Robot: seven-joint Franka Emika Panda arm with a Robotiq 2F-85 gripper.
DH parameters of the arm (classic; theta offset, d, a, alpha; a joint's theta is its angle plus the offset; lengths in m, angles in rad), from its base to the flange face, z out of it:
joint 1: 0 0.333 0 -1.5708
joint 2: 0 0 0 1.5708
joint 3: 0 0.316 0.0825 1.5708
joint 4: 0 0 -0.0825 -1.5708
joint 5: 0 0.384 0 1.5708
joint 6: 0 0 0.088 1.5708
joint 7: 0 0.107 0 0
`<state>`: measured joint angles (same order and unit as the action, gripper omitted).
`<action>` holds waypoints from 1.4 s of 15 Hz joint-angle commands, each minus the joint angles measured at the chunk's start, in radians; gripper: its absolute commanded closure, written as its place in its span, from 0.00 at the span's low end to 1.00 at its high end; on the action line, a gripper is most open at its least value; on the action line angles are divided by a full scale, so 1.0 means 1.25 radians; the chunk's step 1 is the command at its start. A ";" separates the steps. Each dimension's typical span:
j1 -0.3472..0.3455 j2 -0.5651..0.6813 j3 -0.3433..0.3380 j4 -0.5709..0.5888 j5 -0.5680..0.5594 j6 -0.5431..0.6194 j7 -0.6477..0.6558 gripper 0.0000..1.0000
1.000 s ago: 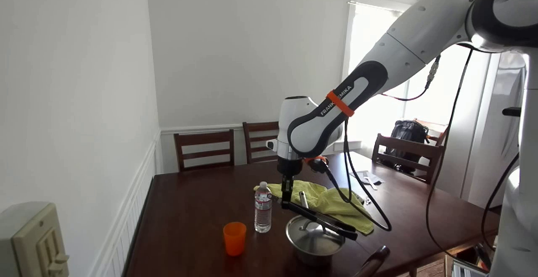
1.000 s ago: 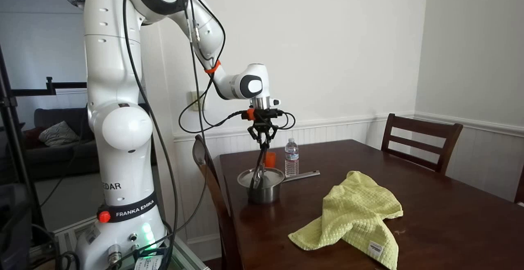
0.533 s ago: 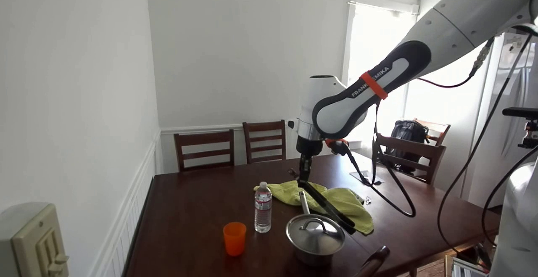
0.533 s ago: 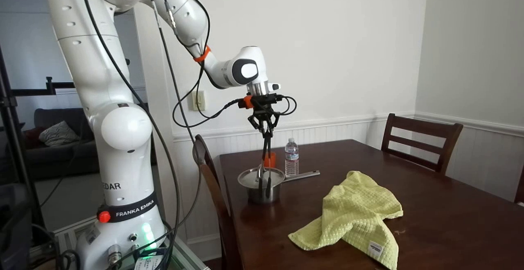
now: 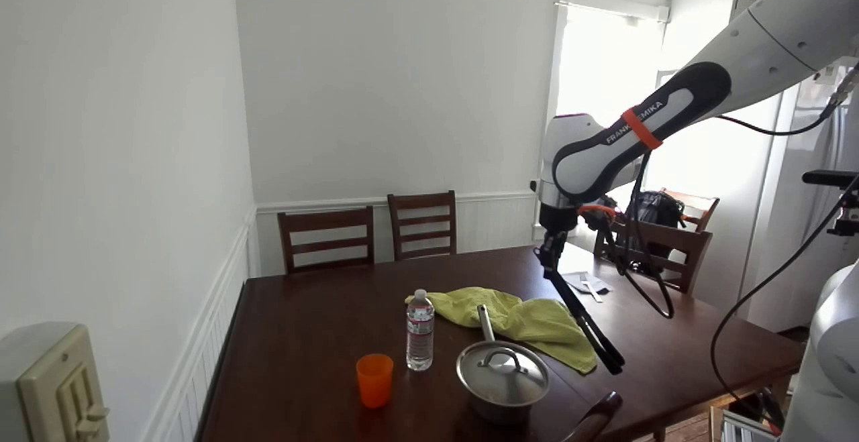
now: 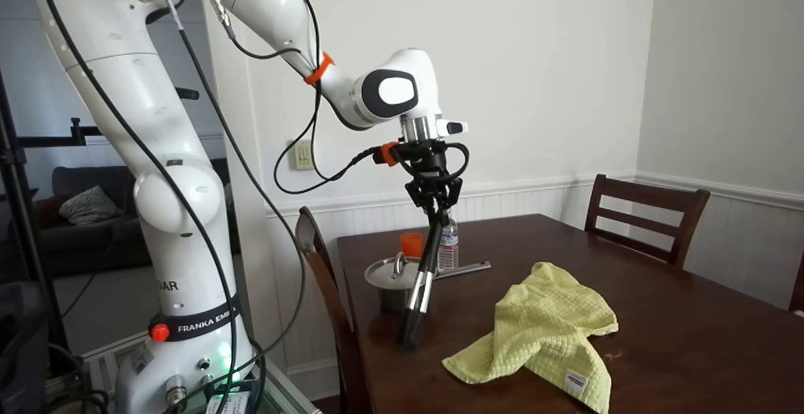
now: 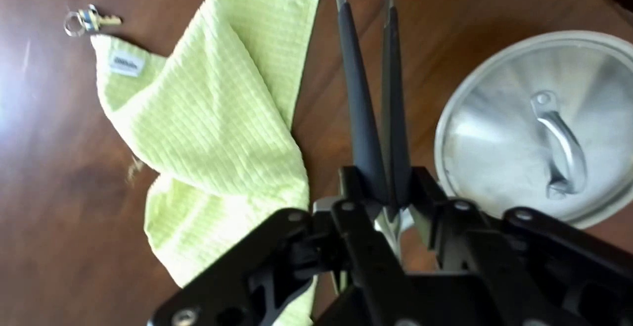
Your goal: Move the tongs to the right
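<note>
The tongs (image 7: 361, 113) are no longer being held over the pot (image 5: 503, 381); at a slant, they are now being carried above the gap between pot and towel (image 7: 212, 133). The rightward shift is apparently being accomplished, with release not yet made. By the nearly closed fingers (image 7: 424, 183) of the gripper (image 7: 386, 187), the tongs are being pinched near the end where their arms meet.

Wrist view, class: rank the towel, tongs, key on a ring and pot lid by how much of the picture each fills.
1. Green towel
2. Pot lid, cut by the right edge
3. Tongs, cut by the top edge, enlarged by nearness to the camera
4. Key on a ring
</note>
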<state>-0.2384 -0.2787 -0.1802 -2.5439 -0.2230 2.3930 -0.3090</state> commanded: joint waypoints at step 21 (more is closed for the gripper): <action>-0.122 0.226 -0.300 0.184 0.447 -0.031 0.069 0.38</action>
<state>-0.3582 -0.1089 -0.5609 -2.4418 0.3116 2.3850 -0.3256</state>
